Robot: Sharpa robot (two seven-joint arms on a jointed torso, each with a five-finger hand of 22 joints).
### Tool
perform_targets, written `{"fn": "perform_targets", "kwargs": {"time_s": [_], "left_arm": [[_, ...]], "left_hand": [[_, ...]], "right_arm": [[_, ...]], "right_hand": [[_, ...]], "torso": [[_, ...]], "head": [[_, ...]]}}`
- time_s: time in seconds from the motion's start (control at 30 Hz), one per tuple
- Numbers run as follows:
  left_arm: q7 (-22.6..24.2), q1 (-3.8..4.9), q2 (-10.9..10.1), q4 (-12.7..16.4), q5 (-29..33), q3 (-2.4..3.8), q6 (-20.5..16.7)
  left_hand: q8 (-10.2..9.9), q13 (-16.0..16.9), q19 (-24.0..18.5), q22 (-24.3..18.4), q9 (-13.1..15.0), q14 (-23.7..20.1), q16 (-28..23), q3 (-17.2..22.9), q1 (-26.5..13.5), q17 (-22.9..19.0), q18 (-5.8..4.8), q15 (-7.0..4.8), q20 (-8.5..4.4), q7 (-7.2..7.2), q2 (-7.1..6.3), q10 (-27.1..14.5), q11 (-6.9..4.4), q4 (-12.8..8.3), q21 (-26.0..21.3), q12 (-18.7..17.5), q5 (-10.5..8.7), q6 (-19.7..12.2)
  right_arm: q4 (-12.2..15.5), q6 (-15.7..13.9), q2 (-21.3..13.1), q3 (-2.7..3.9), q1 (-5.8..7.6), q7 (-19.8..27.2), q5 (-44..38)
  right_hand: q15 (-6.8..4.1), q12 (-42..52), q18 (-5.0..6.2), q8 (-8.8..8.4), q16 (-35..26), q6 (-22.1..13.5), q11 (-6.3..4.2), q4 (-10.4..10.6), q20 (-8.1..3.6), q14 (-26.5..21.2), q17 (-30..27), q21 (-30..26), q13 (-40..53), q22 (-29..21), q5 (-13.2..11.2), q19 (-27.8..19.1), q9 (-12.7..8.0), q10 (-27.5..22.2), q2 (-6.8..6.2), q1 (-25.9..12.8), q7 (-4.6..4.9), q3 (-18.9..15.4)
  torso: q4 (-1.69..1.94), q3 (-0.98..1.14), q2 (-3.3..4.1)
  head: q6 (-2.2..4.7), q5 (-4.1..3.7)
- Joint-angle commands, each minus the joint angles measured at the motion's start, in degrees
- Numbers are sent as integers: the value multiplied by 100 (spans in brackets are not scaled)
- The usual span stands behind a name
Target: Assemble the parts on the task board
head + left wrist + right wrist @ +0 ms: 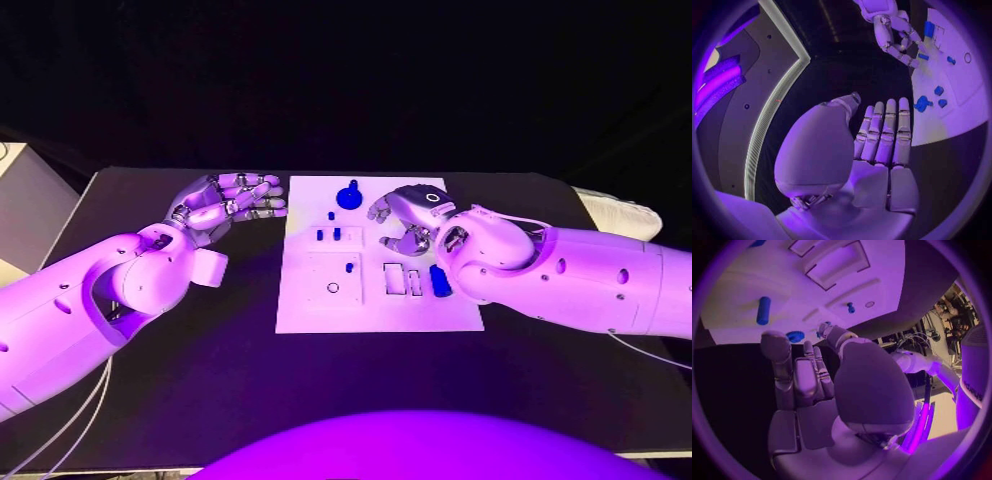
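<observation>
Blue parts point(349, 194) dot task board point(310, 310).

I can read almost no writing from here. The one trace is a strip of dark lettering on the white body of the robot at the rim of the right wrist view, and it is bent and too cut off for me to make out. The task board point(378, 300), its blue parts point(440, 283) and the desk point(188, 380) carry no legible marks.
</observation>
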Motion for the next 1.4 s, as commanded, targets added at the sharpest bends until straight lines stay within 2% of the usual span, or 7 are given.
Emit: {"fn": "perform_targets", "kwargs": {"time_s": [0.03,0.23,0.47,0.73,1.1,1.2,1.4], "left_arm": [[25,-2,18,-2,14,5,104],[21,-3,35,-13,14,5,113],[19,-8,41,-41,14,5,132],[15,-12,40,-78,14,5,137],[14,-14,42,-87,13,5,139],[14,-14,44,-89,12,5,139],[11,-15,46,-91,12,5,139]], "left_hand": [[2,6,32,-5,-5,31,-20,-9,-5,5,82,-8,1,31,56,-23,2,13,-38,25,20,38],[2,6,32,-5,-5,31,-20,-9,-5,5,82,-8,1,31,56,-23,2,13,-38,25,20,38],[2,6,32,-5,-5,31,-20,-9,-5,5,82,-8,1,31,56,-23,2,13,-38,25,20,38],[2,6,32,-5,-5,31,-20,-9,-5,5,82,-8,1,31,56,-23,2,13,-38,25,20,38],[1,7,43,-15,-9,37,-35,-19,-3,13,82,-8,1,30,58,-24,1,25,-53,29,20,39],[1,7,43,-15,-9,37,-35,-19,-3,13,82,-8,1,30,58,-24,1,25,-53,29,20,39],[1,7,45,-17,-10,38,-38,-21,-5,15,82,-8,1,31,60,-24,1,29,-56,30,20,39]], "right_arm": [[-66,612,-59,15,135,254,556],[-403,1227,-97,30,328,361,603],[-605,1645,-92,33,372,337,426],[-713,1981,-66,33,380,260,313],[-848,1879,27,29,362,199,237],[-879,1791,57,28,354,203,250],[-894,1746,85,24,339,218,281]], "right_hand": [[3,36,-60,0,49,37,-6,22,1,74,80,86,-8,84,28,59,-2,14,-87,-11,-8,-37],[10,53,-108,3,228,83,-4,81,-3,139,342,331,-6,328,186,158,-8,-39,-108,16,-113,-322],[29,96,-114,-53,314,49,13,269,13,130,418,356,-2,386,232,171,-46,-179,33,242,-189,-1082],[29,166,-117,-45,334,98,5,412,17,128,427,370,6,418,242,180,-53,-158,105,378,-219,-1351],[-20,283,-125,32,387,306,-46,571,-18,148,503,437,2,499,283,220,-52,70,181,564,-109,-1190],[-38,268,-144,74,414,445,-66,678,-40,157,530,551,-3,614,315,265,-59,198,161,598,-38,-948],[-54,201,-172,185,470,750,-85,819,-64,172,600,697,5,771,232,306,-44,480,88,636,-21,-391]], "torso": [[-17,-1,-8],[11,-5,-9],[3,-4,0],[11,-8,5],[10,-2,4],[10,2,4],[10,0,4]], "head": [[1,-48],[1,-86],[1,-91],[1,-109],[6,-115],[4,-111],[1,-113]]}}
